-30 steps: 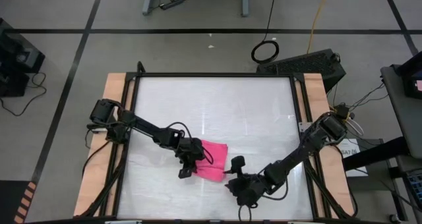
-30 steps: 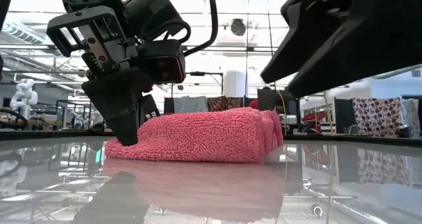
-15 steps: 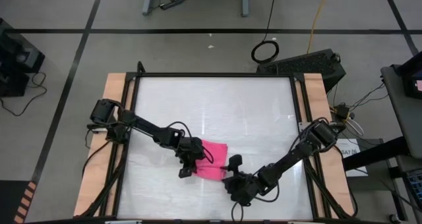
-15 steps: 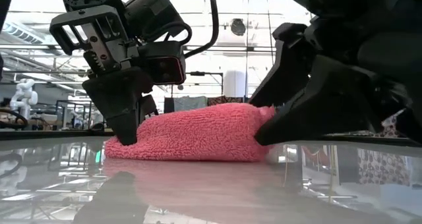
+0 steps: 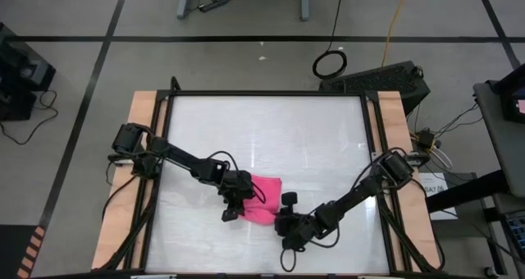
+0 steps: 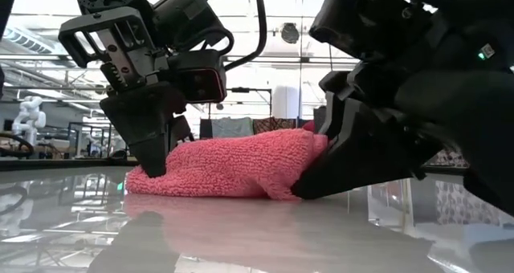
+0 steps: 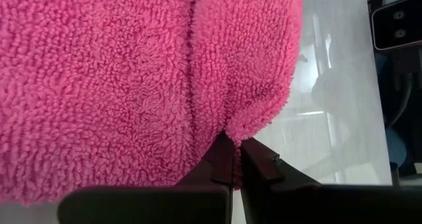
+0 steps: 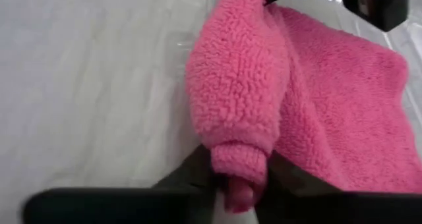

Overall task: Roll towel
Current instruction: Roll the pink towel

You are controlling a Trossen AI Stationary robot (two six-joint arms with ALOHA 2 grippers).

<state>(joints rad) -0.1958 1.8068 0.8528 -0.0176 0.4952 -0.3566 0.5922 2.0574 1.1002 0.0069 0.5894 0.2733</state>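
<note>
Overhead, I see the pink towel (image 5: 261, 198) near the table's (image 5: 262, 131) front edge, between both grippers. Low down, my left gripper (image 6: 152, 162) pinches one end, my right gripper (image 6: 321, 173) the other. Each wrist view shows its fingers clamped on a terry fold.

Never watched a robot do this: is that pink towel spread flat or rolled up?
Partly rolled. The towel bulges into a thick fold at one edge, pinched by the right gripper; the rest lies flat.
</note>
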